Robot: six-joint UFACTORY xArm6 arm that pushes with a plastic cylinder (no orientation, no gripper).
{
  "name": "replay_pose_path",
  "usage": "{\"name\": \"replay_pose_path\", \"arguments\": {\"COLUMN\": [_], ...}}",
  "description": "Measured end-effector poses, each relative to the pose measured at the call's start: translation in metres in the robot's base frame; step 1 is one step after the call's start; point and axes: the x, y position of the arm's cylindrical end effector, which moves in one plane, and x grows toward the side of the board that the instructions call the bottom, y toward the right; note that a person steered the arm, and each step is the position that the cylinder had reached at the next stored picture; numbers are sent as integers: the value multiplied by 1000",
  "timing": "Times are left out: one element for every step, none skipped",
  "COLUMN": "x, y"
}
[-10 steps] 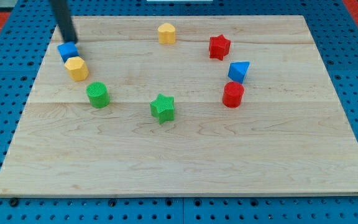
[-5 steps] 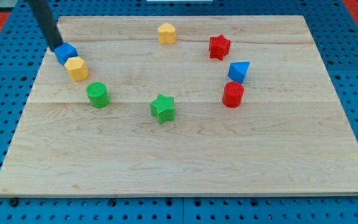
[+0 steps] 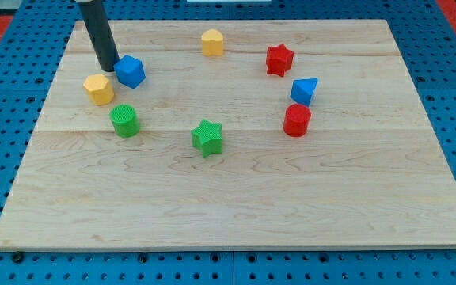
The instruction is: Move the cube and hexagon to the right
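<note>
The blue cube [image 3: 131, 71] lies at the board's upper left. The yellow hexagon [image 3: 98, 89] sits just below and to the left of it, a small gap between them. My tip [image 3: 108, 66] is down on the board, touching the cube's left side and just above the hexagon. The dark rod rises from it toward the view's top.
A green cylinder [image 3: 124, 120] sits below the hexagon. A green star [image 3: 207, 137] lies mid-board. A yellow block [image 3: 212, 42] is at the top. A red star [image 3: 279, 59], blue wedge [image 3: 304, 90] and red cylinder [image 3: 296, 120] stand at the right of the wooden board [image 3: 236, 206].
My tip swung from the cube's upper left around to its left side and moved right. The blue cube slid right, away from the yellow hexagon, which barely moved.
</note>
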Motion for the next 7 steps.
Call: {"name": "replay_pose_path", "arguments": {"x": [29,41,41,38,15,25,41], "y": [-73,-64,-2,32,43,35,90]}}
